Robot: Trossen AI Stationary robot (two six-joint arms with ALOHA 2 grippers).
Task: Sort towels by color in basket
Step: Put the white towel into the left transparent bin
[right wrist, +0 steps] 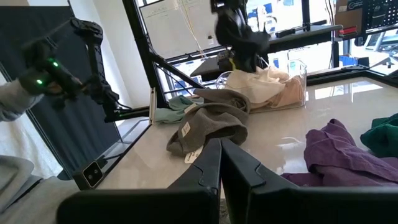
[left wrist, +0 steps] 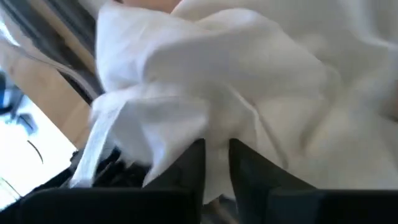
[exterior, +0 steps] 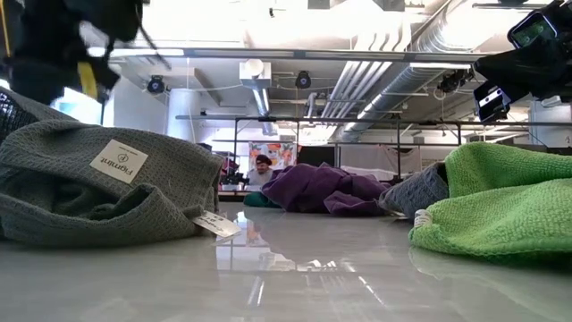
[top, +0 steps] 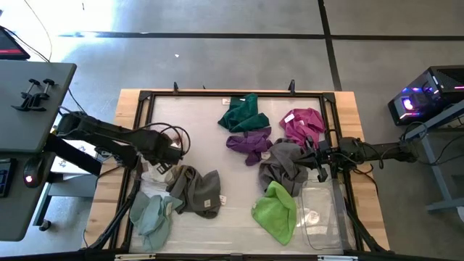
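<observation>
My left gripper [top: 174, 154] points down into a clear bin [right wrist: 300, 70] at the table's left. It is closing on a white towel [left wrist: 205, 74] that lies there on a pale pink towel [right wrist: 283, 93]. My right gripper [right wrist: 219, 155] is shut and empty, above the grey towel [top: 283, 165] at the table's right. A second grey towel [top: 196, 190] and a pale teal towel [top: 152, 217] lie near the left bin. Dark green [top: 243, 114], purple [top: 250, 143], magenta [top: 303, 125] and lime green [top: 277, 210] towels lie on the table. My left gripper does not yet pinch a bunched fold of the white towel [left wrist: 214, 134] between its two fingers [left wrist: 189, 165]. The fingers come from above, pointing down [right wrist: 244, 62]. The towel rests in the bin on the pale pink towel, slack and crumpled.
A second clear bin [top: 322, 214] stands at the near right beside the lime green towel. A dark frame [top: 232, 94] runs round the table top. A desk with a clamp [top: 32, 94] stands off the left side. A person [exterior: 262, 170] shows in the room beyond.
</observation>
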